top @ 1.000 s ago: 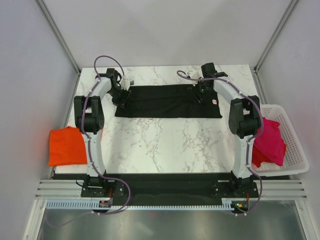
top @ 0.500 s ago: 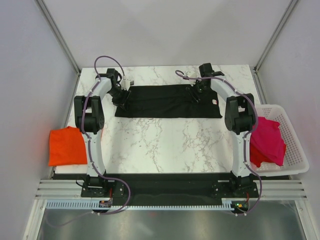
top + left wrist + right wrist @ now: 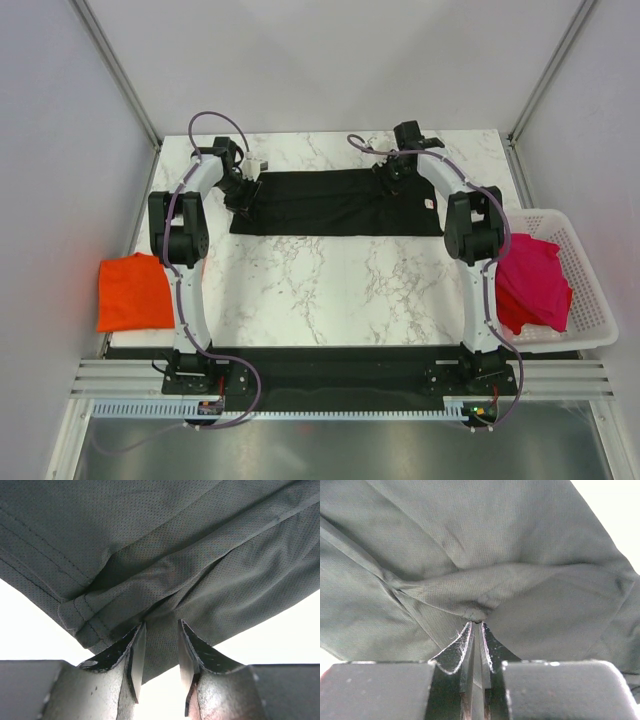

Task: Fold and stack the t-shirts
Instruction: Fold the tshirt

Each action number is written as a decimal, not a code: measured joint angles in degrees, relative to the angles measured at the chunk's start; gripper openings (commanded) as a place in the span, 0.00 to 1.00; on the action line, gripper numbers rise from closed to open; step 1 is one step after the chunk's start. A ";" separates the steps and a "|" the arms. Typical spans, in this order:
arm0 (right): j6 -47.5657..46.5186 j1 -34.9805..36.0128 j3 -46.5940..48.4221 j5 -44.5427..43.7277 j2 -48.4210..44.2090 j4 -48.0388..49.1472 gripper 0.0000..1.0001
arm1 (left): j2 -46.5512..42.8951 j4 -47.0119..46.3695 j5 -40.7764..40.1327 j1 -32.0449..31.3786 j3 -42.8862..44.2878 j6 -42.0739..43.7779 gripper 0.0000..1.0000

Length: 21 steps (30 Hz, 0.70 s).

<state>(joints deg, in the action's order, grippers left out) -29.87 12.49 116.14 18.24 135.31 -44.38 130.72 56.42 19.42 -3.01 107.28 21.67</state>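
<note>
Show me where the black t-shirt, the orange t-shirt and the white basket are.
black t-shirt [image 3: 320, 205]: top external view, middle of the spread cloth.
orange t-shirt [image 3: 133, 292]: top external view, centre of the cloth.
white basket [image 3: 588, 285]: top external view, its slatted outer wall beside the pink cloth.

We count four t-shirts in the overhead view: one black t-shirt [image 3: 335, 200] across the upper middle, one orange t-shirt [image 3: 132, 292] at the left edge, one magenta-pink t-shirt [image 3: 535, 280] at the right, and one red t-shirt under it. We find one white neck label [image 3: 431, 204] on the black one. There is one white slatted basket [image 3: 592, 300] at the right edge and one marble table [image 3: 330, 290]. We count two arms, the left arm [image 3: 190, 310] and the right arm [image 3: 480, 300], and two grippers, the left gripper [image 3: 159, 630] and the right gripper [image 3: 475, 626], each with two fingers.
</note>
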 measured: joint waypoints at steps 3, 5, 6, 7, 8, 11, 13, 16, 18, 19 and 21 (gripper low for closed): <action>0.35 0.70 2.95 0.17 0.63 -0.17 0.15 | -0.04 -0.02 -0.11 -0.02 -0.09 0.00 0.39; 1.42 1.33 5.09 0.20 0.68 -0.13 0.26 | -0.17 0.00 -0.42 -0.02 -0.11 0.00 0.39; 1.92 1.73 6.36 0.11 0.68 0.17 0.31 | -0.39 0.00 -0.61 -0.02 -0.13 0.02 0.39; 2.45 2.16 7.76 -0.09 0.68 0.70 0.41 | -0.74 0.04 -1.03 -0.02 -0.24 0.02 0.40; 3.13 2.60 8.92 -0.31 0.68 1.44 0.45 | -1.20 0.07 -1.36 -0.02 -0.33 0.07 0.40; 3.80 3.76 10.73 -1.57 0.59 4.02 0.49 | -3.74 0.07 -1.60 -0.02 -0.59 1.40 0.48; 4.04 4.20 10.60 -2.25 0.28 4.63 0.50 | -6.75 0.04 -1.70 -0.13 -1.62 3.96 0.52; 4.17 3.89 7.63 -2.71 -1.66 5.07 0.50 | -13.00 -0.50 -2.45 -0.31 -6.67 11.37 0.53; 4.20 3.10 4.57 -2.84 -4.00 4.83 0.51 | -16.15 0.31 -3.52 -0.70 -9.99 16.70 0.53; 4.20 2.62 3.04 -2.89 -5.27 4.85 0.51 | -17.20 0.55 -4.55 -1.07 -11.43 19.65 0.53; 4.15 1.79 0.50 -2.97 -7.72 4.70 0.51 | -17.79 0.85 -6.51 -1.88 -13.51 24.61 0.53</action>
<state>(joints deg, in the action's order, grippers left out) -25.71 14.28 116.64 15.27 127.59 -39.68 112.92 57.28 12.91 -4.89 93.78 46.28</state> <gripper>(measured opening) 0.507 0.532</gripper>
